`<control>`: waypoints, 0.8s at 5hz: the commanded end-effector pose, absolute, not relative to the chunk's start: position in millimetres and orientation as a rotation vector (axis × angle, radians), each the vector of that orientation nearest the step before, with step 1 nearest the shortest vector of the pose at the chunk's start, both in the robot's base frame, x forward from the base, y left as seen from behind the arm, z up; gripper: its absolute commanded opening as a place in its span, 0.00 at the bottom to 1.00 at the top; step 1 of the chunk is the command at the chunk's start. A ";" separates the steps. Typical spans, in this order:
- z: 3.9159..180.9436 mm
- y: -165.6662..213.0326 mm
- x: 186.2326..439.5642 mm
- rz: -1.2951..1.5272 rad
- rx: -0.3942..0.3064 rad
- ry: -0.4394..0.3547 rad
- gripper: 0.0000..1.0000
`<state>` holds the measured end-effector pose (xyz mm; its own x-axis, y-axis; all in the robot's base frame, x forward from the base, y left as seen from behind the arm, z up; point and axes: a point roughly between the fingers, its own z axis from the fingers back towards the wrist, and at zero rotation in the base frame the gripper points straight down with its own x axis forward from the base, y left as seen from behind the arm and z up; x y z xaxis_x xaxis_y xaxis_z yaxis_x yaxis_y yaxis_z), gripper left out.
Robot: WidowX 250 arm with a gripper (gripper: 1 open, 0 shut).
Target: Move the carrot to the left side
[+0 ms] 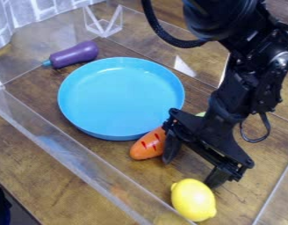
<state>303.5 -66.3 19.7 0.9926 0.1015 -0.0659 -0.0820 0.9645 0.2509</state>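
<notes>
The orange carrot (147,146) lies on the wooden table just below the right rim of the blue plate (120,97), its green top partly hidden behind the gripper. My black gripper (203,161) points steeply down right beside the carrot, its near finger (170,145) at the carrot's right end and the other finger (235,170) farther right. The jaws stand open and nothing is held between them.
A yellow lemon (193,199) sits close below the gripper at the front. A purple eggplant (74,55) lies at the back left beyond the plate. A clear plastic wall (53,145) borders the table along the left and front.
</notes>
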 end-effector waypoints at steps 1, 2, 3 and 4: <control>8.7 -40.2 296.3 0.138 0.282 0.124 1.00; 8.6 -38.7 288.6 0.128 0.289 0.134 1.00; 9.1 -38.2 282.9 0.104 0.296 0.140 1.00; 8.4 -38.5 277.6 0.079 0.300 0.143 1.00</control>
<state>290.7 -56.3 19.0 0.9944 0.0781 -0.0710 -0.0563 0.9613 0.2696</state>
